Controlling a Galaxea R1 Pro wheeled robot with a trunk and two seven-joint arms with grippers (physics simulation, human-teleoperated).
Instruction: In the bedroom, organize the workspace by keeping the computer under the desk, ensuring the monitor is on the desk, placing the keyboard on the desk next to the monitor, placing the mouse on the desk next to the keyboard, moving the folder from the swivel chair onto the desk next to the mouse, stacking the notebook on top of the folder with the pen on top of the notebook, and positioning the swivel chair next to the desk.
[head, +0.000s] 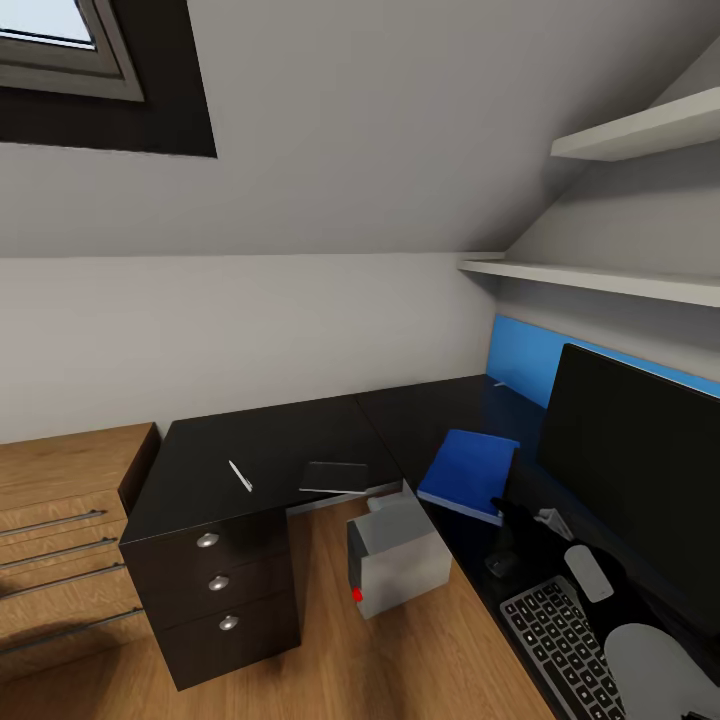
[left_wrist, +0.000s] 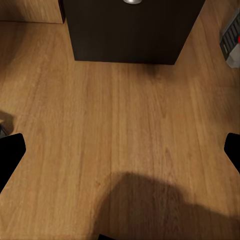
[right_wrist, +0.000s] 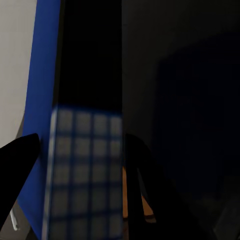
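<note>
A: Two surfaces of the black L-shaped desk (head: 270, 440) meet at the corner under the sloped ceiling. On the left wing lie a thin white stick-like pen (head: 240, 476) and, well apart from it, a thin dark grey rectangular notebook (head: 334, 477) close to the front edge.

B: Right wing?

A: Flat bright blue rectangular folder (head: 470, 474) lying on the desktop, in front of the blue back panel (head: 530, 360). Large black flat widescreen monitor (head: 640, 470) upright beside it. Slim keyboard with silver-grey frame and black keys (head: 560, 640) at the near end, in front of the monitor.

B: Tower case?

A: Light grey box-shaped computer (head: 398, 553) with a small red dot on its darker front, standing on the wooden floor (left_wrist: 120, 130) in the inner angle of the desk, partly under the desktop edge. Black three-drawer unit (head: 220, 590) to its left, light wooden drawer chest (head: 60, 540) further left.

B: Grippers?

A: Left gripper (left_wrist: 120, 150): fingers spread wide, holding nothing, hanging over the floor near the drawer unit. Right gripper (head: 535, 525): dark against the desk, between folder and keyboard; I cannot tell whether it is spread or pressed together. Its wrist view is mostly dark, with the monitor's edge, a strip of the blue folder and its blue-and-grey checked face.
</note>
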